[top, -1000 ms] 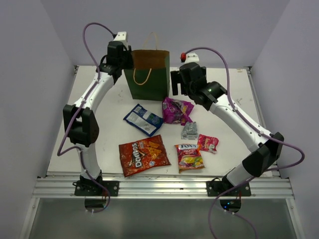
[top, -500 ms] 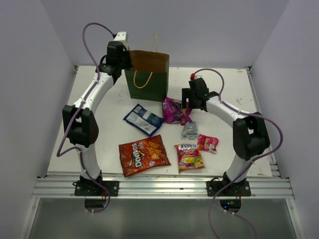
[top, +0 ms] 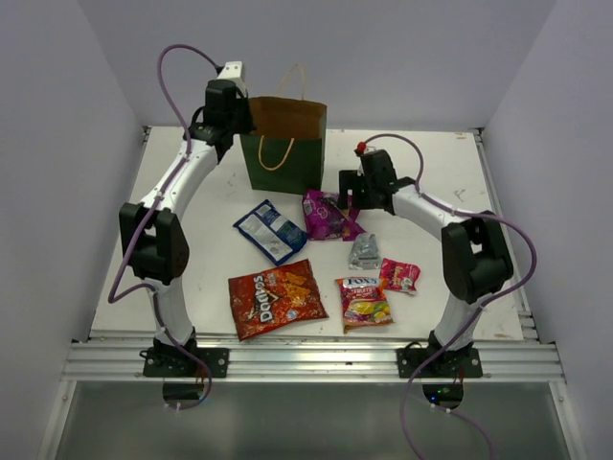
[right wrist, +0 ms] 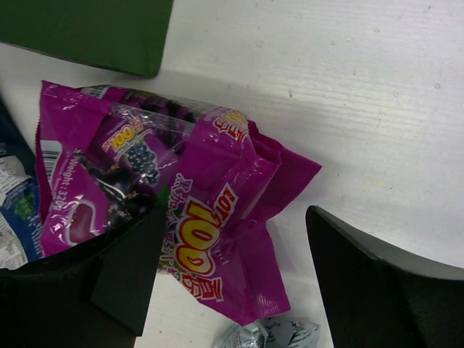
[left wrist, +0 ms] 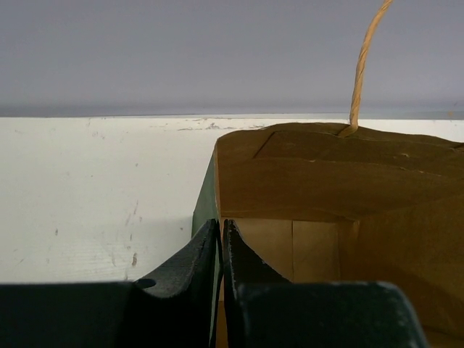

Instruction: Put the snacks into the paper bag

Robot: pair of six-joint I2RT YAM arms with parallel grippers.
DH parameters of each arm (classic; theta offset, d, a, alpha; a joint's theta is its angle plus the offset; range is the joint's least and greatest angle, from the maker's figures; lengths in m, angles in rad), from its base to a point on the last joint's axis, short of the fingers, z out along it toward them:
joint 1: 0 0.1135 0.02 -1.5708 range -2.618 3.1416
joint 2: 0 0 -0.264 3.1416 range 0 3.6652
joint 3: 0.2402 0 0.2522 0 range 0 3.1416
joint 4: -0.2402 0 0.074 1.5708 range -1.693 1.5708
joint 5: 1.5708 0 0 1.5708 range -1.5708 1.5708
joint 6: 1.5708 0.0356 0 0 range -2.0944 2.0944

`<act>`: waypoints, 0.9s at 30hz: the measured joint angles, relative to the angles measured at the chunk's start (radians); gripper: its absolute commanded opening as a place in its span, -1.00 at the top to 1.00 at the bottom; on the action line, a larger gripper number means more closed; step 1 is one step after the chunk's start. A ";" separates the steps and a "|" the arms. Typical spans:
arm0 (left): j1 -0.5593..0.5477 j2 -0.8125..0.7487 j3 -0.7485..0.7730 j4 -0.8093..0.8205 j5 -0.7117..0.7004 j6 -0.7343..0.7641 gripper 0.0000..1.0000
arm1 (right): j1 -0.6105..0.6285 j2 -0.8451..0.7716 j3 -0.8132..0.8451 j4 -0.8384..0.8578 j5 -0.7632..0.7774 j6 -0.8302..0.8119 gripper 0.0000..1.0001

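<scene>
Now the right gripper is hanging wide open over the purple bag.
The left gripper is pinching the paper bag at its rim, fingers closed tight.

The right gripper is lower and further left than a second ago, down from beside the paper bag to the table, its open jaws astride the purple bag. That bag lies further left, nearer the paper bag; the blue bag is nudged left too.
</scene>
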 measured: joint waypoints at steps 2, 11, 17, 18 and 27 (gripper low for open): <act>0.000 0.000 0.000 0.000 0.000 0.000 0.77 | 0.000 -0.009 0.000 0.000 -0.014 0.001 -0.65; 0.000 0.000 0.000 0.000 0.000 0.000 0.79 | 0.000 0.061 0.072 -0.023 -0.113 0.009 -0.49; 0.000 0.000 0.000 -0.002 -0.002 0.000 0.84 | -0.002 0.178 0.180 -0.071 -0.160 0.018 0.20; 0.000 0.000 0.000 -0.002 -0.002 0.000 0.85 | -0.002 0.186 0.195 -0.082 -0.163 0.016 0.55; 0.000 -0.002 0.000 -0.003 -0.004 0.000 0.90 | 0.010 0.156 0.193 -0.138 -0.079 0.015 1.00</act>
